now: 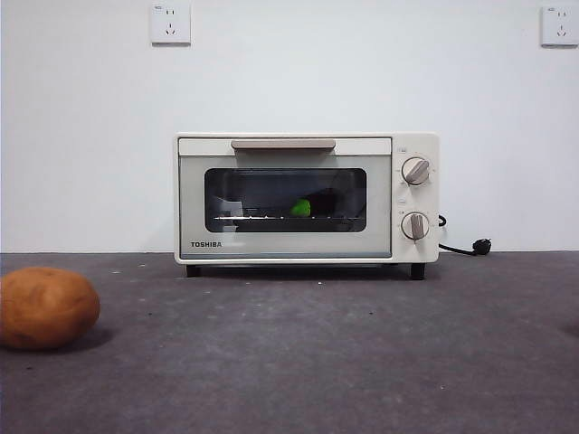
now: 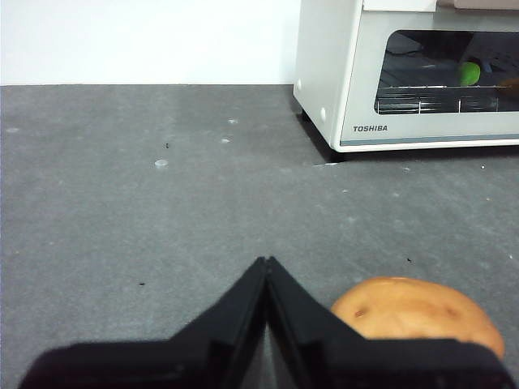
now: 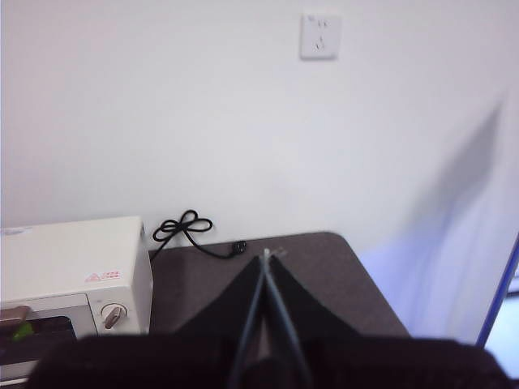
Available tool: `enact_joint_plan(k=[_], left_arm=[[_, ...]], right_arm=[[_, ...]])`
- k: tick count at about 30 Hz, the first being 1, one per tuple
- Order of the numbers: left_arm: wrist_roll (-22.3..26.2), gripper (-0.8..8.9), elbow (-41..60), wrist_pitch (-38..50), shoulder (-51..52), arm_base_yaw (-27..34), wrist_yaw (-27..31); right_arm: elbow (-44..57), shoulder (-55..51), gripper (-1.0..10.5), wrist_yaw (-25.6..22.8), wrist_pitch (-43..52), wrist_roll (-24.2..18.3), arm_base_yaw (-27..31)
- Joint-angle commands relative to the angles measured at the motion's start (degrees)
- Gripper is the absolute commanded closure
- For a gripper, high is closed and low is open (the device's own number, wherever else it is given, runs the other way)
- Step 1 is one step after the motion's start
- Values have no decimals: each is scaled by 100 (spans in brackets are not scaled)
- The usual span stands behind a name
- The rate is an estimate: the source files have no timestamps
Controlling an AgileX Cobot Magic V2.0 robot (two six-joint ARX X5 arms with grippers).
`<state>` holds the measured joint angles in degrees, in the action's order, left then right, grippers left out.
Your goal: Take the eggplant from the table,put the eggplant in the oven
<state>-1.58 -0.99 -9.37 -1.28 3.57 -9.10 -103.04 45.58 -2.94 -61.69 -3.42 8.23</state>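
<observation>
Eggplant on the rack inside the closed oven, task apparently done; left tool and right tool pressed together, empty, parked clear.

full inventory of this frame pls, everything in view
oven: 1, cream-white, at the back of the table, door shut
eggplant: 1, dark purple with green cap, on the rack inside the oven
potato: 1, orange-brown, on the table in front of the oven, off to one side
table: 1, dark grey
power cord: 1, black, on the table beside the oven
wall sockets: 2, white, on the wall above
left gripper: 1, black, shut, empty, beside the potato
right gripper: 1, black, shut, empty, raised by the oven's knob side
</observation>
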Motion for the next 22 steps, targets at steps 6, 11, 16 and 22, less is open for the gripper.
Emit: enact_joint_plan(k=[6,11,16,22], left_arm=[[-44,817,55,37,2,15,13],[-44,817,55,37,2,15,13],[-44,817,55,37,2,15,13],[-44,817,55,37,2,15,13]], right_arm=[[2562,-1484,946,651,1436,-109,-17],[4828,-2402,946,664,2691,-109,-275],[6671,-3034,946,664,3991,-109,-573],[8494,-3783,946,660,5600,-109,-831]])
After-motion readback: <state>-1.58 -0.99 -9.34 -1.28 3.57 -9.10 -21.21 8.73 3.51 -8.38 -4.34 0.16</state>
